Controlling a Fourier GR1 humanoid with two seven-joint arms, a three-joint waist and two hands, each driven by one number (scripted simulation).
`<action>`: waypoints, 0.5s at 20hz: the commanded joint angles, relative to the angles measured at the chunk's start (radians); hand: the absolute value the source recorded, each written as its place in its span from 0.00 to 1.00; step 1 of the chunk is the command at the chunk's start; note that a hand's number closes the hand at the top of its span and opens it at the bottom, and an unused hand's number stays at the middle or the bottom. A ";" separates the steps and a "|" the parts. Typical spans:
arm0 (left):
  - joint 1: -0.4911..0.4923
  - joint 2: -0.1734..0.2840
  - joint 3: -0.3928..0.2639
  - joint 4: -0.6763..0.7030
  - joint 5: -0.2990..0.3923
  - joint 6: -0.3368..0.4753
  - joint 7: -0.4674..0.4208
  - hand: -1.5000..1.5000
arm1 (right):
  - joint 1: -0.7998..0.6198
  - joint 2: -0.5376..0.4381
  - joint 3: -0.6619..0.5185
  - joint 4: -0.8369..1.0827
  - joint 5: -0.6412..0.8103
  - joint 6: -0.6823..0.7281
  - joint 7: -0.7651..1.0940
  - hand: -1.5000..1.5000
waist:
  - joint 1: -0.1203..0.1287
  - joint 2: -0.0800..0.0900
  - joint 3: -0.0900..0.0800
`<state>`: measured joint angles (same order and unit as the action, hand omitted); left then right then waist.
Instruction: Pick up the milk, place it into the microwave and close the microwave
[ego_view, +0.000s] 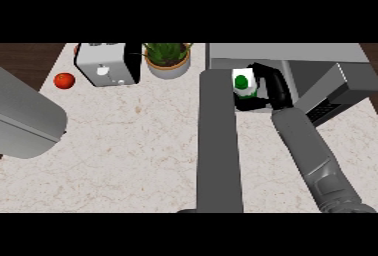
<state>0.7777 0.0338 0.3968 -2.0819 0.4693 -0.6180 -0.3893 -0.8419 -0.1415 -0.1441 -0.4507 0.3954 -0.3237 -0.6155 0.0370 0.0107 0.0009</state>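
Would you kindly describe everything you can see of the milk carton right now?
The milk is a small white carton with a green mark on its face, looking like printed card. It stands about upright at the open microwave, at the counter's far right. The black right hand curls round its right side and hides that side. The grey microwave door covers its left edge, and its base is in shadow.

Bright even light, faint shadows

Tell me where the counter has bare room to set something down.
Widest bare counter lies in front of the toaster and plant, left of the open microwave door. Crowded at the microwave, where the right hand holds the milk.
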 joint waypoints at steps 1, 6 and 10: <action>-0.024 0.018 0.023 0.027 0.022 -0.016 -0.001 0.00 | -0.098 -0.049 -0.047 0.132 0.007 -0.063 0.010 1.00 | 0.028 0.013 0.001; -0.101 0.060 0.027 0.061 0.020 0.008 0.040 0.00 | -0.114 -0.024 -0.083 0.203 0.014 -0.255 0.070 1.00 | 0.045 0.027 0.002; -0.127 0.033 -0.023 0.072 -0.037 0.015 0.051 0.00 | -0.157 -0.081 -0.152 0.217 -0.043 -0.258 0.064 0.00 | 0.054 0.034 0.003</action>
<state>0.6772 0.0623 0.3889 -2.0221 0.4496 -0.6080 -0.3560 -0.9637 -0.2019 -0.2441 -0.2600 0.3866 -0.5308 -0.5620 0.0794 0.0372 0.0031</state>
